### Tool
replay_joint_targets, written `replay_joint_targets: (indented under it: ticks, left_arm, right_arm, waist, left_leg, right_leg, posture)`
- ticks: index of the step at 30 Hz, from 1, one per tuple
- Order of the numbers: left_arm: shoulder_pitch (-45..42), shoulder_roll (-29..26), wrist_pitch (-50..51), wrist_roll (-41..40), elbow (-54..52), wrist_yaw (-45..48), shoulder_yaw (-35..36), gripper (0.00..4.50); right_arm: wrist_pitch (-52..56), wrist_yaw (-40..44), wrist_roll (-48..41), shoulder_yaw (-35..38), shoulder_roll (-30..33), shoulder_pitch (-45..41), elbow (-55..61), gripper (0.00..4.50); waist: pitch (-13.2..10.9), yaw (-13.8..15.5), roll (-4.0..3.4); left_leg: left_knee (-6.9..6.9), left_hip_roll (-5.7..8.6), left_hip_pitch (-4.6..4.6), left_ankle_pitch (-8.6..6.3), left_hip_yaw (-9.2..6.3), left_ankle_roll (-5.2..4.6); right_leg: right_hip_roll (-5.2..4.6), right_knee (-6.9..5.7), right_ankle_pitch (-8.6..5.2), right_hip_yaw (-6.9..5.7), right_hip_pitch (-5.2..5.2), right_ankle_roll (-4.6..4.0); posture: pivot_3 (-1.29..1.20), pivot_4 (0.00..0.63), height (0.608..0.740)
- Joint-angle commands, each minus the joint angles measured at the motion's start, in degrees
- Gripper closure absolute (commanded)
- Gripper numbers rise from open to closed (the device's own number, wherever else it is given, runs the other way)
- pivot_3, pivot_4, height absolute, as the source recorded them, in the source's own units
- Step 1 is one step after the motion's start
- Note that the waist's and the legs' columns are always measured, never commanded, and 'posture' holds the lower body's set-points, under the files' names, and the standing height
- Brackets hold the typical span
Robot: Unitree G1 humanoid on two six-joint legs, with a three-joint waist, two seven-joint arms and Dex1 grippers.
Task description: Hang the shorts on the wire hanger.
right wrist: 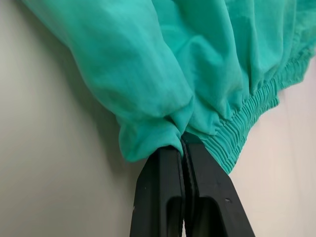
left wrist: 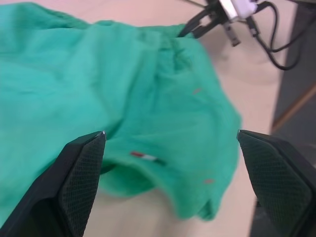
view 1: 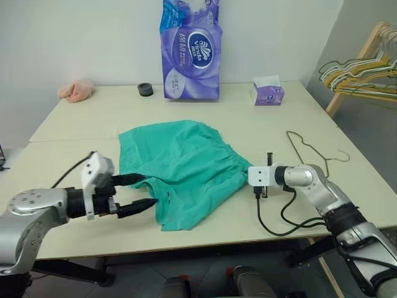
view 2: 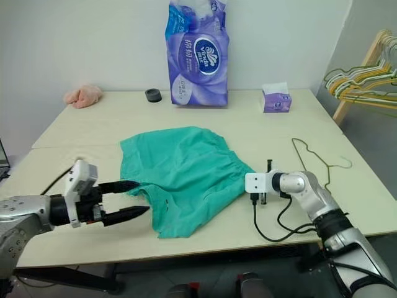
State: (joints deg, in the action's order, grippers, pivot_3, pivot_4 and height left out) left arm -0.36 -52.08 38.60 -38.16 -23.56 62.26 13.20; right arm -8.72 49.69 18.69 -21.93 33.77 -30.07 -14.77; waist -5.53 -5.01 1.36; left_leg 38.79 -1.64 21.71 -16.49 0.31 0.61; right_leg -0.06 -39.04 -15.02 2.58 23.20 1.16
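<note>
Left eye view: the teal-green shorts [view 1: 180,171] lie spread on the pale table [view 1: 74,118], well short of the wire hanger [view 1: 310,151], which lies flat on the table off to the robot's right. The left gripper [view 1: 141,192] points at the near left edge of the cloth with its black fingers spread wide, one above and one below that edge, holding nothing. The right gripper [view 1: 247,177] meets the shorts at their right-hand corner by the gathered waistband. Far back stand a purple tissue pack [view 1: 191,49], a small tissue box [view 1: 268,93], a pink cloth lump [view 1: 77,90] and a small dark ring-shaped object [view 1: 146,89].

Right eye view: the same layout; a rack of spare hangers [view 2: 363,81] shows at the far right.

Left wrist view: both fingertips [left wrist: 81,170] stand far apart with the cloth's hem and its small tag [left wrist: 145,157] between them, not pinched.

Right wrist view: the two fingers [right wrist: 163,192] are pressed together on a bunched fold of the shorts beside the elastic waistband.

Risks, as I judge them: the right pinch takes only a small fold, so a pull could let the cloth slip free. If the left jaws shut on one layer only, or miss the hem, the shorts would sag and twist. The hanger is thin and flat, so it may slide when approached.
</note>
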Motion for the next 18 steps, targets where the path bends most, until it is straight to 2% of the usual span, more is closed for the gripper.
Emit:
replay_joint_targets:
  ticks: [1, 5, 8, 14, 18]
  left_arm:
    - [-4.08, 2.9, -1.13, 5.4, -0.51, -4.71, -8.12, 0.01]
    - [-4.03, 3.36, -4.74, 11.57, 0.72, -4.77, -15.14, 0.01]
    - [-2.4, 2.07, -6.15, 13.45, 0.39, -3.31, -17.27, 0.01]
    - [4.09, -4.18, -8.92, 15.57, 1.73, 2.27, -17.64, 0.01]
    - [4.22, -3.61, -13.3, 19.67, 8.06, -0.75, -16.23, 0.01]
  right_arm:
    - [4.06, 0.54, -1.27, 0.72, -1.44, 0.87, 7.18, 4.5]
    - [5.87, 0.5, -0.53, 0.42, -1.98, 2.03, 9.42, 4.5]
    - [6.44, 0.8, -0.56, 0.36, -1.68, 2.74, 10.59, 4.5]
    - [6.55, 1.56, -0.79, 0.2, -0.99, 3.61, 12.08, 4.5]
    - [6.37, 1.92, -0.97, 0.35, -0.72, 3.82, 12.54, 4.5]
  waist:
    - [-0.01, 0.05, -0.04]
    - [-0.02, -0.17, -0.04]
    - [-0.04, -0.15, -0.07]
    - [-0.09, -0.13, -0.14]
    - [-0.12, 0.0, -0.2]
  left_leg:
    - [0.0, 0.01, -0.04, 0.0, -0.01, 0.0]
    - [0.0, 0.08, -0.02, 0.0, 0.07, 0.0]
    - [0.0, 0.0, 0.03, 0.0, 0.07, 0.0]
    - [-0.01, -0.02, 0.01, -0.01, 0.06, 0.0]
    - [-0.01, -0.02, -0.06, 0.0, 0.07, -0.01]
  right_leg:
    - [0.01, -0.01, -0.02, -0.02, -0.03, 0.03]
    - [0.14, 0.0, 0.02, 0.05, 0.0, -0.04]
    - [0.13, 0.03, 0.0, 0.04, 0.06, -0.12]
    - [0.14, 0.02, -0.18, 0.0, 0.06, 0.08]
    - [0.13, 0.01, -0.18, -0.01, 0.02, 0.11]
  posture:
    - [-0.09, 0.069, 0.74]
    - [-0.1, 0.07, 0.74]
    - [-0.1, 0.071, 0.74]
    - [-0.1, 0.072, 0.74]
    - [-0.1, 0.071, 0.74]
